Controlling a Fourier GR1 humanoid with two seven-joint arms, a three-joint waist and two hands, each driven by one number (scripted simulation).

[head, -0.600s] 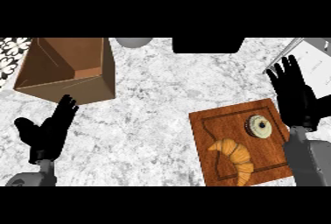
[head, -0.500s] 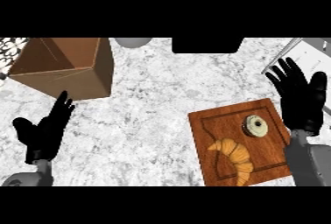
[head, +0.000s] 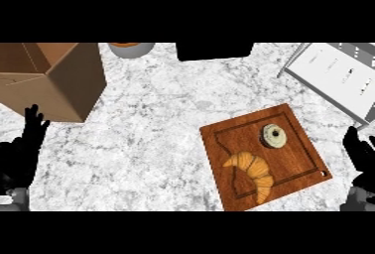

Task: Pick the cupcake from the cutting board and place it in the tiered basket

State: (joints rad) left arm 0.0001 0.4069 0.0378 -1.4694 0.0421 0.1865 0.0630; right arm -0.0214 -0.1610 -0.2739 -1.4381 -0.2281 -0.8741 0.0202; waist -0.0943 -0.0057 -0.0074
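Note:
A small pale cupcake (head: 273, 136) with a dark centre sits on the upper right part of the wooden cutting board (head: 293, 168). A white tiered basket (head: 338, 79) stands at the back right, partly cut off by the view's edge. My right hand (head: 360, 154) shows at the right edge, open, fingers up, to the right of the board and apart from the cupcake. At the left edge my left hand (head: 22, 151) is open with fingers up, holding nothing.
A golden croissant (head: 253, 170) lies on the board below and left of the cupcake. A brown cardboard box (head: 51, 79) stands open at the back left. A grey bowl (head: 132, 48) and a black object (head: 215, 50) sit along the back edge.
The view has shifted: the board, box and basket now sit differently in it. Both hands have dropped toward the lower corners and show less.

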